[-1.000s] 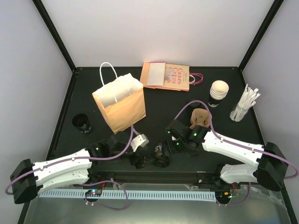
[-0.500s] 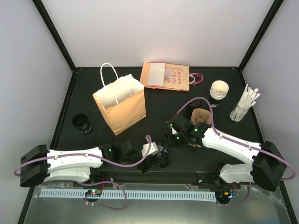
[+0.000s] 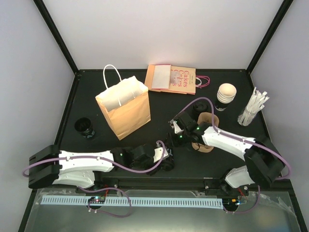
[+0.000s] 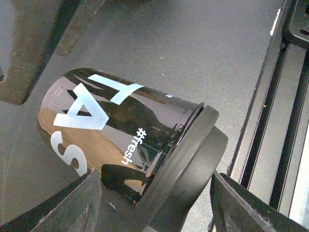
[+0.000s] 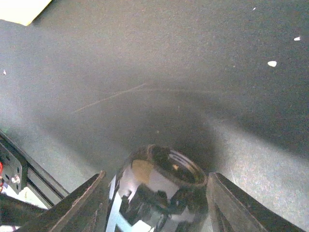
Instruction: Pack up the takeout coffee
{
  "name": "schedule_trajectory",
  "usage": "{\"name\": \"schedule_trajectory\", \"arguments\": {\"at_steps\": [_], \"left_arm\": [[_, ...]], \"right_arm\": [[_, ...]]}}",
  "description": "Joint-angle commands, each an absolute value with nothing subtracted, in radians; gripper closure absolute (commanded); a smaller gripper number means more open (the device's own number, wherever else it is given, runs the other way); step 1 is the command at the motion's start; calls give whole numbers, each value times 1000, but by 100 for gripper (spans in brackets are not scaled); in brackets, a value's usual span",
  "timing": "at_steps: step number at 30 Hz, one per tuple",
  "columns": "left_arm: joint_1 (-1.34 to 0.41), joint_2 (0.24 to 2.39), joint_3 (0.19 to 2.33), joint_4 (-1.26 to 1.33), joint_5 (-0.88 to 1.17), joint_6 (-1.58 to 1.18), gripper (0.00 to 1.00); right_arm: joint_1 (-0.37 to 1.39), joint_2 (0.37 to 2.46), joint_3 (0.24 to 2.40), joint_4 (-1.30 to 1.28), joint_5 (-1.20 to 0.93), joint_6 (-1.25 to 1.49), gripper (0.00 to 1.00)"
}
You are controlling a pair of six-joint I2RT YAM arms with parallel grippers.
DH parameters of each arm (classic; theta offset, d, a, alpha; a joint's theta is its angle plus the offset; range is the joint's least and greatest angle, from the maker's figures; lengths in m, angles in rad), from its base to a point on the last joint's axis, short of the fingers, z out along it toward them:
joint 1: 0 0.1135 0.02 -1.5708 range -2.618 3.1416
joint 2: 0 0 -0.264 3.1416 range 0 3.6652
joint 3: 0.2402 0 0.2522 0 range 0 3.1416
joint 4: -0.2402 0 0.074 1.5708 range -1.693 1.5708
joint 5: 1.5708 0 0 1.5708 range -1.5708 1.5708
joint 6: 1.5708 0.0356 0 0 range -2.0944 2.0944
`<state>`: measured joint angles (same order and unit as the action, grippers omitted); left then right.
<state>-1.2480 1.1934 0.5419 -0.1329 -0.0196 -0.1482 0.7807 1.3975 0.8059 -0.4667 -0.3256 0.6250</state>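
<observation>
The takeout coffee cup (image 4: 111, 121), glossy black with white lettering, lies on its side on the dark table close to the front rail. Its black lid (image 4: 193, 164) sits askew on the rim. My left gripper (image 4: 157, 195) has its fingers against the lid end, one on each side. My right gripper (image 5: 157, 193) closes on the cup's narrow base end (image 5: 161, 176). From above, the left gripper (image 3: 165, 157) and the right gripper (image 3: 173, 141) meet head to head and hide most of the cup. The brown paper bag (image 3: 126, 108) stands open at the back left.
A brown pulp carrier (image 3: 206, 120) sits under the right arm. Straws in a holder (image 3: 253, 107) and a black cup with a cream top (image 3: 226, 94) stand at the right. Another small black cup (image 3: 84, 126) is at the left, and flat printed bags (image 3: 171, 78) lie at the back.
Both arms have swung inward to the lying cup near the front rail. Both pairs of jaws have narrowed from wide open onto it, the left at the lid end, the right at the base.
</observation>
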Motion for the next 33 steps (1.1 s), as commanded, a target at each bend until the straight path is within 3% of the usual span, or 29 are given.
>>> {"name": "schedule_trajectory", "arguments": {"at_steps": [1, 10, 17, 22, 33], "left_arm": [[-1257, 1207, 577, -125, -22, -121, 36], [-1258, 1225, 596, -146, -52, -132, 40], [-1242, 1226, 638, -186, -58, -190, 55], [-1224, 1223, 650, -205, -46, -217, 59], [-1048, 1176, 765, -351, 190, -362, 66]], "right_arm": [[739, 1454, 812, -375, -407, 595, 43], [734, 1532, 834, -365, -466, 536, 47], [717, 1490, 835, -399, -403, 530, 46], [666, 1431, 861, -471, -318, 507, 46], [619, 1359, 884, -563, -216, 468, 46]]}}
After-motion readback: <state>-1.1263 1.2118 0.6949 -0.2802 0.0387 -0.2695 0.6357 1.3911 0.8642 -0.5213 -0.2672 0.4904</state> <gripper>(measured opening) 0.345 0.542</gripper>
